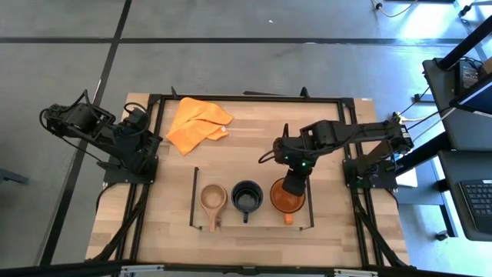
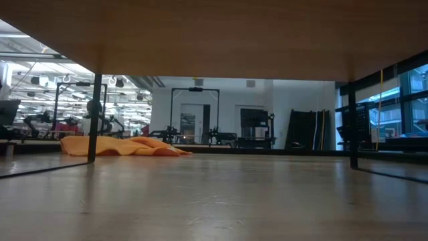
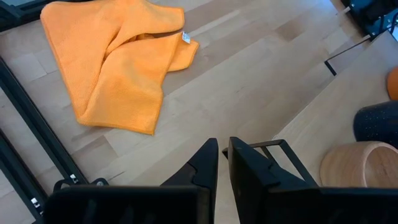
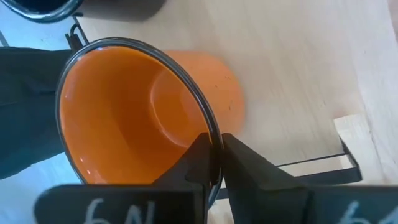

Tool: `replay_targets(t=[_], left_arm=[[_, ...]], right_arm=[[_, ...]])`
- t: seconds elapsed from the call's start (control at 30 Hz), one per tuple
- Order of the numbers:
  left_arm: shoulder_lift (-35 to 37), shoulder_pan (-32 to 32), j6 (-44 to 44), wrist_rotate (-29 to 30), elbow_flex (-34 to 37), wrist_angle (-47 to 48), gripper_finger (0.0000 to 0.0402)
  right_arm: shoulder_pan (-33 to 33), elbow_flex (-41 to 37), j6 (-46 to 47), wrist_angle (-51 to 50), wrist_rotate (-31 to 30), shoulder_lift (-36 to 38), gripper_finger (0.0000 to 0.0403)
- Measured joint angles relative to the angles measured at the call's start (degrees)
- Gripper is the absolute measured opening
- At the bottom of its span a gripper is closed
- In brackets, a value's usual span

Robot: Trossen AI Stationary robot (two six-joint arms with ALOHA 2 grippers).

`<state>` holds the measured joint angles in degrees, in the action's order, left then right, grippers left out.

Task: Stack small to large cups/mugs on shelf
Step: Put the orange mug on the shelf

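Orange mug (image 1: 287, 197), last in the shelf (image 1: 309, 201) row beside black mug (image 1: 247, 196) and wooden cup (image 1: 213, 197), is pinched at its rim by right gripper (image 4: 215, 163); release and lift-off likely needed next; left gripper (image 3: 223, 163) is parked nearly closed, empty, nr cloth (image 1: 196, 124).

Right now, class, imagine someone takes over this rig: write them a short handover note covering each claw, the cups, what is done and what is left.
Left claw: shut, empty, parked at the table's left edge near the orange cloth.
Right claw: shut on the rim of the orange mug, at the right end of the shelf.
Cups: wooden cup left, black mug middle, orange mug right, all upright in a row inside the shelf frame.
Done: small-to-large order looks set.
Left: release the orange mug and pull the right arm clear.
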<state>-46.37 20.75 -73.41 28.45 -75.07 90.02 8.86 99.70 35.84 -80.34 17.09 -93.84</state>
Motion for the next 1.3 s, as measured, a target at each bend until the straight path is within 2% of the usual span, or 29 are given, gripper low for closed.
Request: replay_targets(t=[0.37,0.7,1.17,1.3], left_arm=[[0.0,0.0,0.0,-0.1,0.0,0.0,0.0032],[0.0,0.0,0.0,-2.5,0.0,0.0,0.0032],[0.0,0.0,0.1,-1.6,0.0,0.0,0.0032],[0.0,0.0,0.3,-1.5,0.0,0.0,0.0032]], right_arm=[[0.5,0.0,0.2,0.0,0.4,-0.1,0.0038],[0.5,0.0,0.1,0.7,1.1,-0.1,0.0038],[0.6,0.0,-0.8,1.2,0.9,-0.1,0.0039],[0.5,0.2,0.7,1.4,1.3,-0.1,0.0067]])
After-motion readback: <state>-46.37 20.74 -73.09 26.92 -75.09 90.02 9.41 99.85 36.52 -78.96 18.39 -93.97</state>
